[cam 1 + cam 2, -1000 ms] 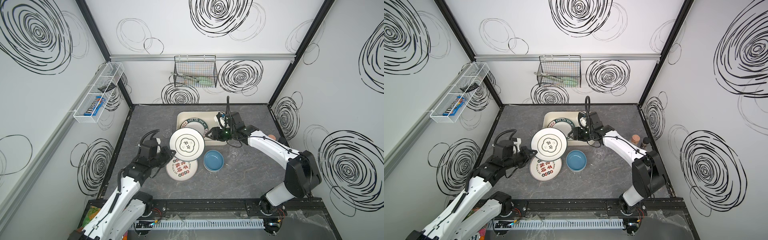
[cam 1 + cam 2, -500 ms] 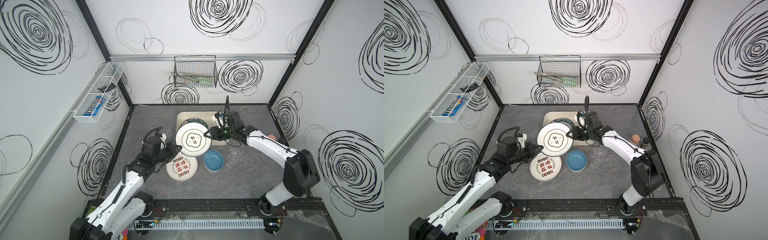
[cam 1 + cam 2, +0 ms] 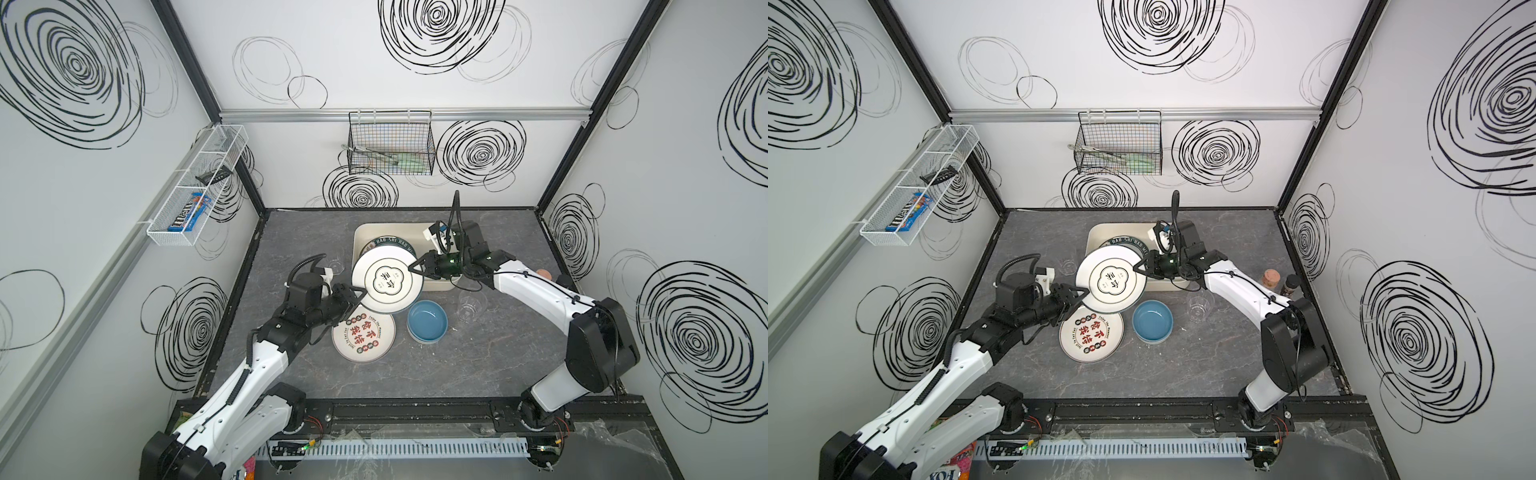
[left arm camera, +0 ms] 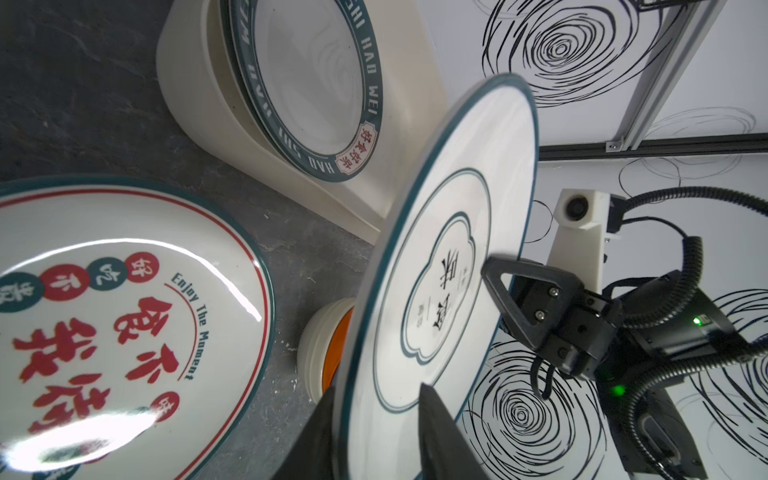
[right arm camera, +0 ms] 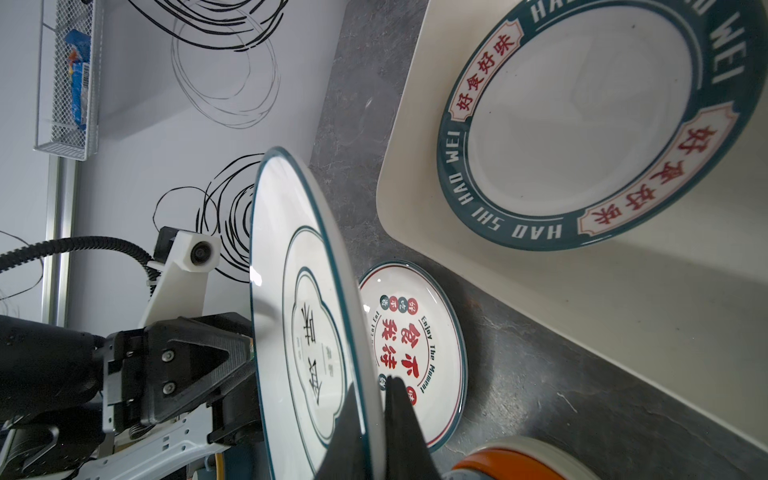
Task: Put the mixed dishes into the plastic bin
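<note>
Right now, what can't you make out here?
Orange bowl: mostly behind the lifted plate in the left wrist view, cut off by the edge in the right wrist view.
Plate in the bin: partly covered by the lifted plate in both top views.
Wire basket contents: too small in top views.

Bin point(image 3: 386, 227) far centre on table point(image 3: 478, 365), inner plate point(image 3: 388, 242) in it. Raised plate point(image 3: 387, 279) over bin's near-left corner. Table plate point(image 3: 363, 337) below, nearer; bowl point(image 3: 427, 321) just right of it; cup point(image 3: 468, 305) right of bowl.
</note>
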Available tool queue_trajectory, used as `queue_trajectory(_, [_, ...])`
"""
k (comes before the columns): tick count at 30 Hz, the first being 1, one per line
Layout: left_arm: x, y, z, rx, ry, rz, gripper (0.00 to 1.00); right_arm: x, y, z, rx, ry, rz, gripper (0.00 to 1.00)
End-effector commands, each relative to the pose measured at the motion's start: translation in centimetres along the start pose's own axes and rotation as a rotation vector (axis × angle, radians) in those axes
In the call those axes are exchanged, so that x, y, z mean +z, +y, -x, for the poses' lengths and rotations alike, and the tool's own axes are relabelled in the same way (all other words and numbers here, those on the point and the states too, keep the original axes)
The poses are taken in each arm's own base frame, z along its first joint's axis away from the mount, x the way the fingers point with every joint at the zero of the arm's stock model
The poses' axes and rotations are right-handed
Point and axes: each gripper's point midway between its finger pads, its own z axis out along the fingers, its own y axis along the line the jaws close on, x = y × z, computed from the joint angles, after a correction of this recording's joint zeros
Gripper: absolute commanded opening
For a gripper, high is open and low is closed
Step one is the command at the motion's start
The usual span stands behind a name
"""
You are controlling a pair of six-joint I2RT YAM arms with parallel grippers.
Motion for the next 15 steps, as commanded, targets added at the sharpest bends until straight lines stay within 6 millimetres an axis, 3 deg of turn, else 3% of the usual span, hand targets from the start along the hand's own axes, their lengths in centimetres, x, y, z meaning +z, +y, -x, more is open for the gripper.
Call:
queue_trajectory(1, [-0.7, -1.6, 0.8, 0.041, -0.044, -0.074, 0.42, -0.5, -1.2, 1.2, -0.014, -0.042, -0.046, 0.06])
queue_trajectory(15, [-2.4, 4.2, 0.3, 0.01, -0.071, 0.048, 0.53, -0.6, -6.1, 4.9, 0.062, -0.12, -0.155, 0.06])
